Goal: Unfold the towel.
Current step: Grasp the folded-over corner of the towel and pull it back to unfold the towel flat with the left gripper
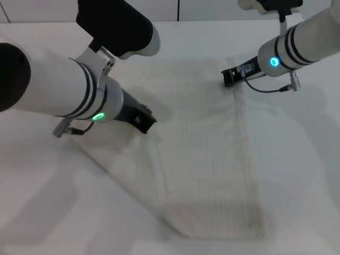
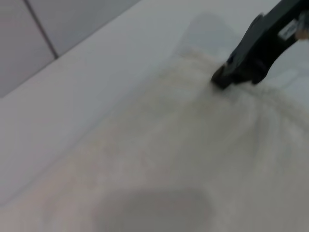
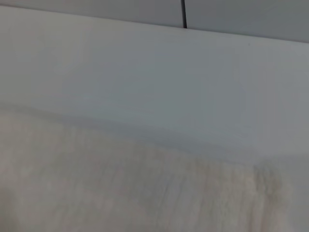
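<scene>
The cream-white towel [image 1: 207,149] lies on the white table, mostly flat, with faint ribbed stripes; no red tag shows. My left gripper [image 1: 145,121] is raised at the towel's left side and looks shut on a fold of it; a layer spreads out to the left below it. My right gripper [image 1: 229,77] is at the towel's far right corner, shut on the edge. In the left wrist view the right gripper [image 2: 223,79] pinches the towel [image 2: 183,159], and puckers run out from it. The right wrist view shows only towel [image 3: 120,188], table and wall.
The white table [image 1: 297,159] spreads all around the towel. A grey wall with a dark seam [image 3: 183,13] stands behind the table's far edge. A cable [image 1: 271,90] hangs under the right wrist.
</scene>
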`<action>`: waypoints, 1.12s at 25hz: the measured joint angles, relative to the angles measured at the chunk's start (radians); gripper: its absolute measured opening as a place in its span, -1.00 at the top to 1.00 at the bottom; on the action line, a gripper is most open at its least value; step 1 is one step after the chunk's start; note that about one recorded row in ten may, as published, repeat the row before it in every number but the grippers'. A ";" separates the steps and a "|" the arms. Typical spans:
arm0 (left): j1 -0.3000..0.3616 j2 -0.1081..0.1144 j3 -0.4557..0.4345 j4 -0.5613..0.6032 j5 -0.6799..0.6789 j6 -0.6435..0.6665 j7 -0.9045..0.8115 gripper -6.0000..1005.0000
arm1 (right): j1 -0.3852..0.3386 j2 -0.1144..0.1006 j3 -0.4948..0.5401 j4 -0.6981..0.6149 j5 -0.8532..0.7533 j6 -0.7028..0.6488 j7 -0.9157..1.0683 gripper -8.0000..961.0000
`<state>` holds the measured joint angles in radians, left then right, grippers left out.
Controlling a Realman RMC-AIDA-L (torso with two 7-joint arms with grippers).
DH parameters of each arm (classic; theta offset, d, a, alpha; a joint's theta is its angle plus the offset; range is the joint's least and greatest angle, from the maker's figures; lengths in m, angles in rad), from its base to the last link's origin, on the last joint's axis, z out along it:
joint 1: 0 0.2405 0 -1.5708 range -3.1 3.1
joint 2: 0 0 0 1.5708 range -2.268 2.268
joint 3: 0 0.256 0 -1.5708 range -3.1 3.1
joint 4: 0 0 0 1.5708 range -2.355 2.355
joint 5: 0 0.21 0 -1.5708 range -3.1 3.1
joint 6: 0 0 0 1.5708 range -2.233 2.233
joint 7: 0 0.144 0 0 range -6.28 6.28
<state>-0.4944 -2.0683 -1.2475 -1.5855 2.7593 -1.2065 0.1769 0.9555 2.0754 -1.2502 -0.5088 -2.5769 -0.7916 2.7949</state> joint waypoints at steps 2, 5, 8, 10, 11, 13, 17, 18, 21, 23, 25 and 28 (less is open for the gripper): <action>0.000 -0.001 0.005 -0.025 0.029 -0.043 -0.027 0.89 | 0.001 0.000 0.000 0.000 0.001 0.000 0.000 0.90; 0.001 -0.001 0.015 -0.073 0.084 -0.146 -0.076 0.88 | 0.001 0.000 0.000 0.000 0.001 0.000 0.000 0.90; 0.002 -0.001 0.029 -0.103 0.115 -0.210 -0.106 0.88 | -0.001 0.000 0.000 -0.002 0.001 0.000 0.000 0.90; 0.004 0.001 0.036 -0.124 0.128 -0.257 -0.128 0.88 | -0.004 0.000 0.000 -0.003 0.001 0.000 0.000 0.89; 0.005 0.002 0.037 -0.129 0.130 -0.274 -0.135 0.87 | -0.004 0.000 0.000 -0.003 0.001 0.000 0.000 0.89; 0.006 0.002 0.038 -0.134 0.130 -0.302 -0.149 0.87 | -0.006 0.000 0.000 -0.003 0.001 -0.001 0.000 0.89; 0.007 0.005 0.036 -0.135 0.131 -0.337 -0.173 0.87 | -0.007 0.000 0.000 -0.006 0.001 -0.006 0.000 0.89; 0.007 0.005 0.034 -0.136 0.131 -0.345 -0.173 0.87 | -0.007 0.000 0.001 -0.006 0.001 -0.007 0.000 0.89; 0.007 0.005 0.031 -0.147 0.132 -0.372 -0.174 0.86 | -0.008 0.000 0.002 -0.009 0.001 -0.009 0.000 0.88; 0.007 0.005 0.031 -0.157 0.132 -0.391 -0.177 0.86 | -0.008 0.000 0.003 -0.012 0.001 -0.011 0.000 0.88; 0.008 0.005 0.031 -0.166 0.133 -0.408 -0.183 0.86 | -0.008 0.000 0.002 -0.013 0.001 -0.012 0.000 0.88; 0.009 0.006 0.029 -0.173 0.134 -0.436 -0.186 0.85 | -0.009 -0.001 0.002 -0.013 0.001 -0.012 0.000 0.87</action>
<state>-0.4857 -2.0623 -1.2181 -1.7584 2.8929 -1.6429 -0.0095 0.9466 2.0748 -1.2486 -0.5216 -2.5758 -0.8038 2.7948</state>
